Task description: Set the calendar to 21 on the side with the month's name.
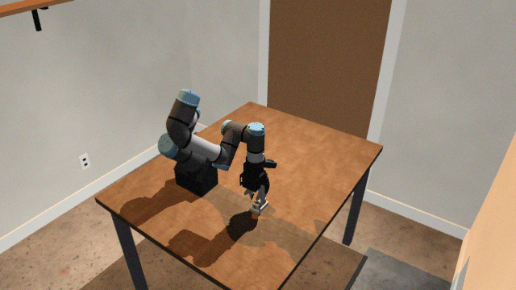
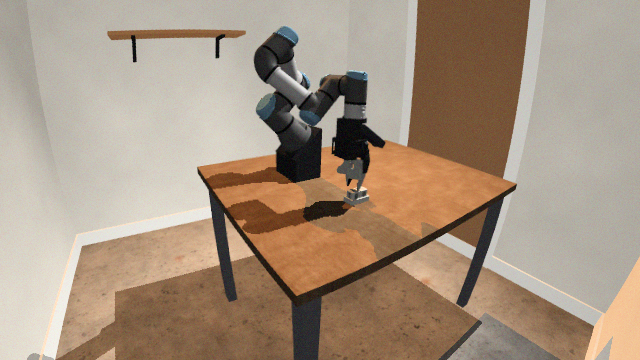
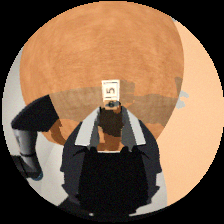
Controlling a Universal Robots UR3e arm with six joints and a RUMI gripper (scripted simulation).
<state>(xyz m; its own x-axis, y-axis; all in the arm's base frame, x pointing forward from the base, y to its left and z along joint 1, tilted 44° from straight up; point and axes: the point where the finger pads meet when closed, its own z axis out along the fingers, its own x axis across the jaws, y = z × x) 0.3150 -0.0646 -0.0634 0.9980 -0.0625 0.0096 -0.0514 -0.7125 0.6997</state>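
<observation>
plain room, brown door (image 1: 322, 68) (image 2: 465, 100), wall shelf (image 1: 24, 9) (image 2: 175, 34), robot arm on wooden table (image 1: 318, 161) (image 2: 440, 185) (image 3: 110, 40)

From where I sit, my dark claw (image 2: 354, 185) points straight down over the small pale calendar (image 2: 356, 200), its fingertips low at the blocks on top. I can't read any digits from this side (far too small). The calendar rests on the brown wooden counter (image 2: 440, 187), near the edge of a dark patch of shadow. My arm (image 2: 291, 87) bends up and over from a black pedestal (image 2: 312, 167). Behind it, a wooden shelf (image 2: 175, 34) hangs on the pale wall, and a brown door (image 2: 467, 90) stands to the right of the picture.
</observation>
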